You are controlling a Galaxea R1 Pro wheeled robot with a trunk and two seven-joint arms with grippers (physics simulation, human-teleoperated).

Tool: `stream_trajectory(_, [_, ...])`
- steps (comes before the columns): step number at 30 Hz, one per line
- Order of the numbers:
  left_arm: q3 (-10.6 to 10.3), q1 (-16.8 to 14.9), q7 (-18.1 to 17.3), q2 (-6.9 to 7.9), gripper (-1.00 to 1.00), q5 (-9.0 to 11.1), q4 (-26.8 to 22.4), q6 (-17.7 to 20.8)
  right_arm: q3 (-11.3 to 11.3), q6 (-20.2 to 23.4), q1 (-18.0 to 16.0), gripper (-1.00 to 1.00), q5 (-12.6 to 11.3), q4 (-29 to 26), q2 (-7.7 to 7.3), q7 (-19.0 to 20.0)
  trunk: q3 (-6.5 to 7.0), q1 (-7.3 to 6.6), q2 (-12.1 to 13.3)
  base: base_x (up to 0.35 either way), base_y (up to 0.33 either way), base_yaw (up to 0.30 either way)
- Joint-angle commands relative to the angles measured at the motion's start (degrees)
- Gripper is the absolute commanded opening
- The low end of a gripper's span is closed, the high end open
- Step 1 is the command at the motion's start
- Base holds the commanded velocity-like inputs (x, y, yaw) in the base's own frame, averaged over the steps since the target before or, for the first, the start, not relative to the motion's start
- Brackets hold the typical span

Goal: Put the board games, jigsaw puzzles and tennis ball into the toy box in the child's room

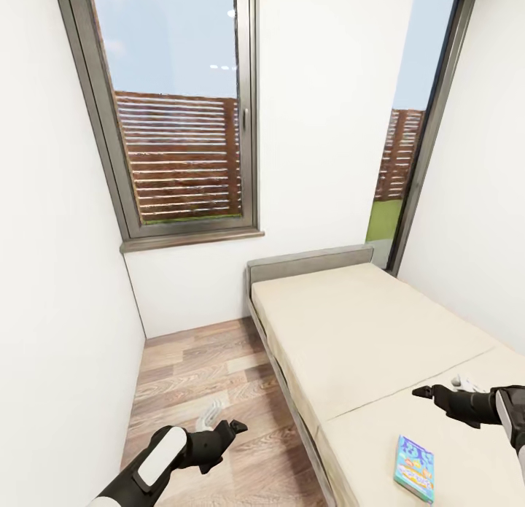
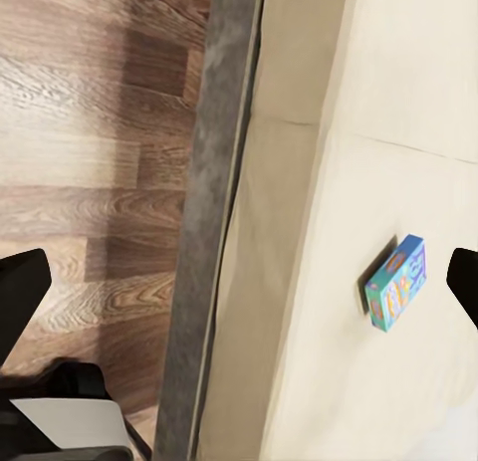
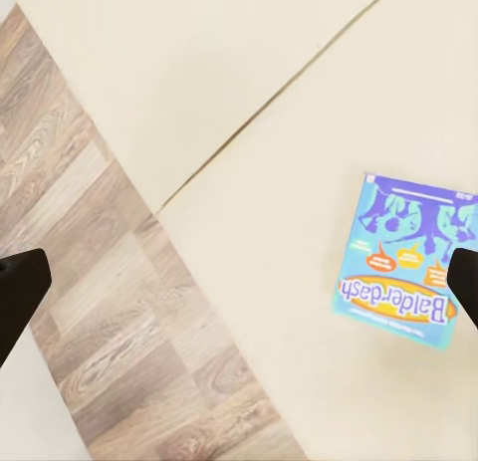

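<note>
A blue Balderdash board game box (image 1: 414, 468) lies flat on the beige bed (image 1: 350, 332), near its foot end. My right gripper (image 1: 430, 394) hovers open over the mattress, a little beyond the box and apart from it. In the right wrist view the box (image 3: 406, 262) lies below the gripper (image 3: 239, 292), close to one dark fingertip (image 3: 463, 287). My left gripper (image 1: 222, 430) hangs open over the wooden floor beside the bed, holding nothing. The left wrist view shows the same box (image 2: 396, 283) across the bed frame, with the gripper (image 2: 239, 292) spread wide.
A strip of wooden floor (image 1: 204, 376) runs between the white left wall (image 1: 51, 310) and the bed's grey frame (image 1: 292, 397). A grey headboard (image 1: 310, 262) stands to the right of the large window (image 1: 179, 106). A tall narrow window (image 1: 408, 142) fills the far right corner.
</note>
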Motion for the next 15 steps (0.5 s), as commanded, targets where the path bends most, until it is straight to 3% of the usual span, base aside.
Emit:
stream_trajectory(1, [-0.12, -0.03, 0.53, 0.03, 1.00, 0.61, -0.10, 0.05, -0.33, 0.21, -0.08, 1.00, 0.60, -0.05, 0.04, 0.46, -0.26, 0.23, -0.47, 0.000, 0.000, 0.000])
stream_trajectory(8, [-0.14, -0.03, 0.41, 0.15, 1.00, 0.59, -0.10, -0.29, -0.77, 0.90, -0.27, 1.00, 0.86, 0.53, -0.25, -0.26, -1.51, 1.77, -3.27, 0.000, 0.000, 0.000])
stream_trajectory(10, [-0.13, -0.03, 0.31, 0.22, 1.00, 0.59, -0.10, -0.38, -0.83, 0.99, -0.63, 1.00, 0.82, 2.76, -0.43, -5.60, -1.87, 2.21, -4.07, 0.000, 0.000, 0.000])
stream_trajectory(11, [-0.13, -0.03, 0.30, 0.21, 1.00, 0.60, -0.10, -0.40, -0.86, 0.95, -1.46, 1.00, 0.57, 5.02, -0.48, -10.49, -2.05, 2.43, -4.48, 0.000, 0.000, 0.000])
stream_trajectory(15, [-0.14, -0.03, 0.34, 0.24, 1.00, 0.57, -0.10, -0.47, -0.98, 0.54, -4.18, 1.00, -1.19, 9.88, -0.57, -18.58, -2.77, 3.30, -6.08, 0.000, 0.000, 0.000])
